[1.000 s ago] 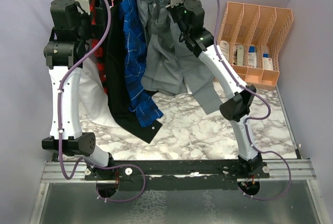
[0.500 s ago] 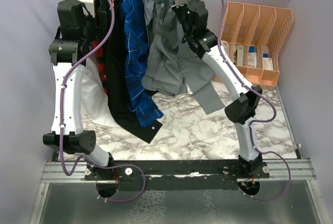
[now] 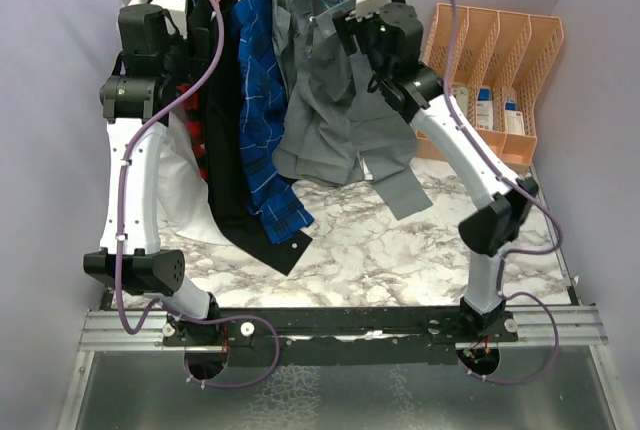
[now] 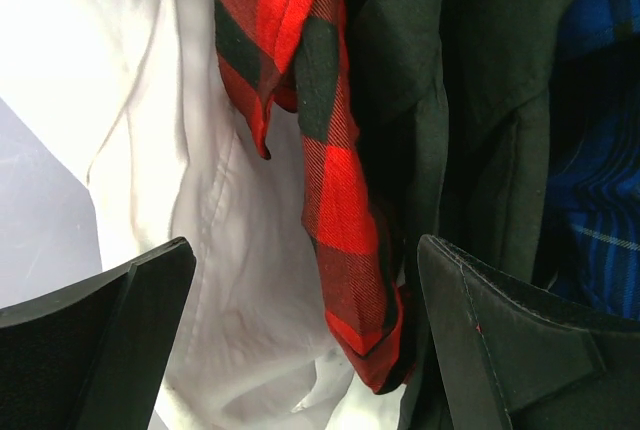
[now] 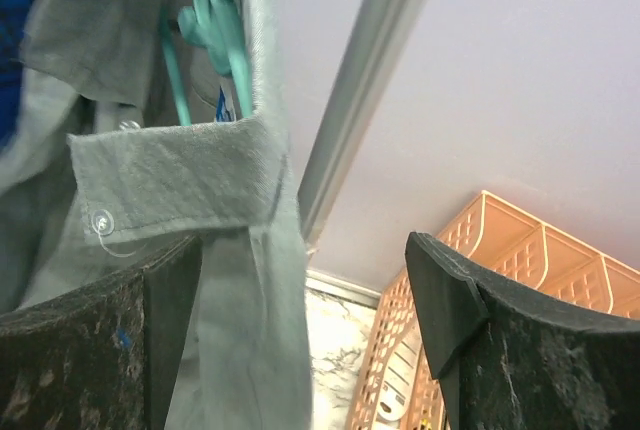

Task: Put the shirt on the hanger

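The grey shirt (image 3: pixel 335 110) hangs from the rail at the back, its tail and one sleeve reaching down to the table. In the right wrist view a buttoned grey fold of the shirt (image 5: pixel 180 180) sits just below the teal hanger (image 5: pixel 215 20), whose arms run down inside the cloth. My right gripper (image 3: pixel 345 22) is high beside the shirt's neck and stands open (image 5: pixel 300 330). Grey cloth drapes against its left finger (image 5: pixel 90 350); the right finger is free. My left gripper (image 3: pixel 185 35) is open (image 4: pixel 305 350) in front of other hanging clothes, holding nothing.
A metal rail (image 5: pixel 355 90) carries a red-and-black plaid shirt (image 4: pixel 340 200), a white garment (image 4: pixel 180 150), a black garment (image 4: pixel 470 100) and a blue plaid shirt (image 3: pixel 262 100). An orange desk organizer (image 3: pixel 490 70) stands at the right on the marble table (image 3: pixel 380 250).
My right gripper has gone from shut to open, letting go of the grey shirt, while the arm rose and shifted right. The left arm edged slightly right.
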You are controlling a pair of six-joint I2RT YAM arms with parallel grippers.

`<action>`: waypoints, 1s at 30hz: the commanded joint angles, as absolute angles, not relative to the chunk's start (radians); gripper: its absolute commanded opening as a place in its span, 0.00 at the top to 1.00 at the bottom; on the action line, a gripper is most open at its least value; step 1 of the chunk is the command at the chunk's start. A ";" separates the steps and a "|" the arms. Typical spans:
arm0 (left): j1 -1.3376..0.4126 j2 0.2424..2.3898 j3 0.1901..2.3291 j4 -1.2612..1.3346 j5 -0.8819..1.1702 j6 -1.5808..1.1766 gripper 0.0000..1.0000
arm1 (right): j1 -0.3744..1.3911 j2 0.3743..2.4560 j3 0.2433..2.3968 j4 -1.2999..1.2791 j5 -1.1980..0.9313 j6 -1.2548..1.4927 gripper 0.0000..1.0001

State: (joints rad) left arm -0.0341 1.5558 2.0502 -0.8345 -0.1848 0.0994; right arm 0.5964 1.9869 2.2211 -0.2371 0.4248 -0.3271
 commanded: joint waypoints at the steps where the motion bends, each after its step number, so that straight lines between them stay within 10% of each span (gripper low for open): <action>1: -0.041 1.512 2.031 -0.827 -0.216 0.096 0.03 | 0.624 1.725 2.101 -0.118 0.324 -0.260 0.17; 30: 0.093 0.946 1.417 -0.708 -0.422 0.136 0.01 | 0.624 0.850 1.044 -0.473 0.419 0.551 0.10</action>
